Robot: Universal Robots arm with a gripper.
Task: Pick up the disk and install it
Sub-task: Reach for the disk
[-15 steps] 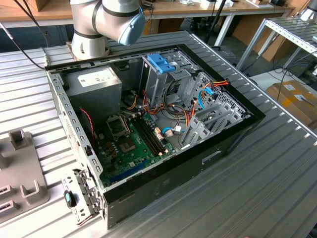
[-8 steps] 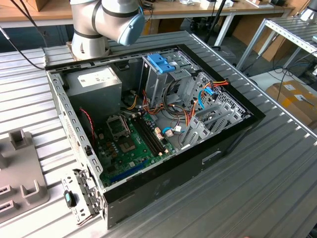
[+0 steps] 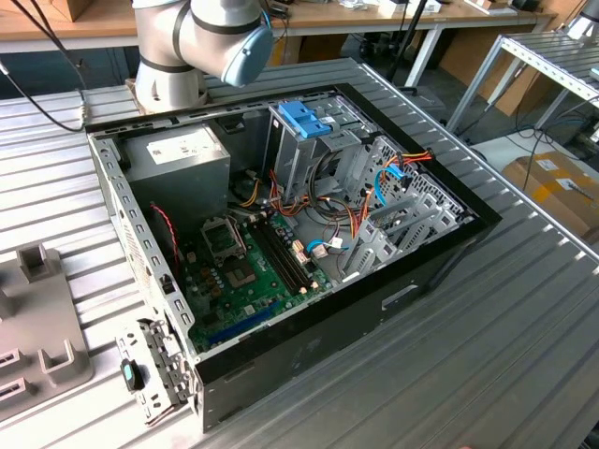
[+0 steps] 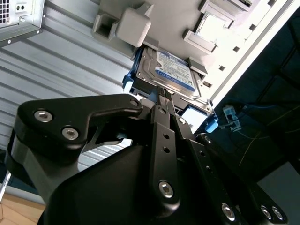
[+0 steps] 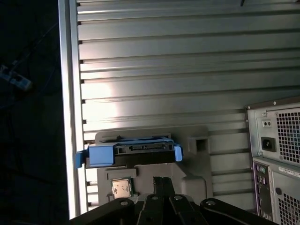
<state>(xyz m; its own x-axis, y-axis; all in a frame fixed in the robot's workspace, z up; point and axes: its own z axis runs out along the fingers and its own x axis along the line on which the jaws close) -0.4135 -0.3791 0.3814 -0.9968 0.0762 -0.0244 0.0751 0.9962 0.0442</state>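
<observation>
- Exterior view's left: a grey fixture tray (image 3: 37,309) sits on the ribbed counter (image 3: 487,365), just beside the rear wall of the open computer case (image 3: 131,234). I judge it to be the same tray seen in both wrist views.
- The disk (image 4: 174,70) stands upright on that tray with its label face to the side and a light-blue carrier rail along its sides.
- In the first wrist view the disk (image 5: 140,150) turns its connector end toward the wrist. Its long axis therefore runs straight away from the jaws, roughly in line with them.
- Gripper (image 4: 165,95): the jaws are pressed together with nothing between them. The tips stop just short of the disk's near end. Whether they touch it cannot be told. The disk is not grasped.
- A small square chip (image 5: 123,188) rests in a tray pocket close by the tips.
- Edges: on the side away from the case, the tray comes near the counter's edge, with dark floor beyond, so I judge there is little room there. On the other side a strip of counter separates the tray from the case's rear panel (image 5: 276,140).
- Exterior view's centre: the case lies open side up. The drive cage (image 3: 299,154) stands upright with a blue latch (image 3: 304,117) on top. The power supply (image 3: 182,154) sits toward the arm (image 3: 201,37).
- Exterior view's right: the counter runs on past the case to its edge.
</observation>
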